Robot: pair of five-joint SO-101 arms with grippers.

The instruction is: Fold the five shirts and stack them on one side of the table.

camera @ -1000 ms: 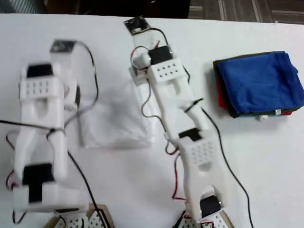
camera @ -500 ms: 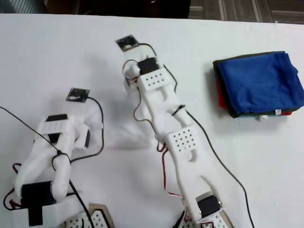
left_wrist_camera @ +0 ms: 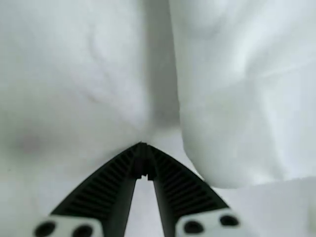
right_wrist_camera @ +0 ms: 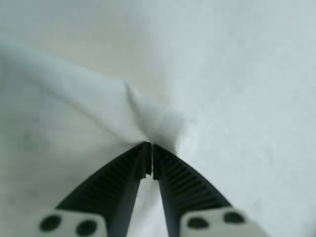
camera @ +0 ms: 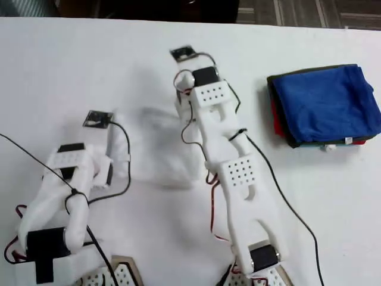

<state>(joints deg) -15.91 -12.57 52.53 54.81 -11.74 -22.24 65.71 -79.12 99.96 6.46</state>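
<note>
A white shirt (camera: 159,152) lies bunched on the white table (camera: 53,59) between the two arms, hard to tell from the tabletop. My left gripper (camera: 113,143) is at its near-left side, and the left wrist view has that gripper (left_wrist_camera: 143,148) shut on nothing, just beside the shirt's edge. At the shirt's far-right side is my right gripper (camera: 181,106); in its own wrist view it (right_wrist_camera: 148,147) is shut on a raised fold of the shirt (right_wrist_camera: 94,103). A stack of folded shirts (camera: 324,102), blue on top with red and dark ones beneath, sits at the right side of the table.
Both white arms stretch from the near edge over the middle of the table, with loose black and red cables (camera: 122,170) trailing beside them. Open tabletop lies at the far left and between the right arm and the stack.
The left arm pulled back toward the near edge. The right arm swung left, then back right. The flat shirt is now bunched.
</note>
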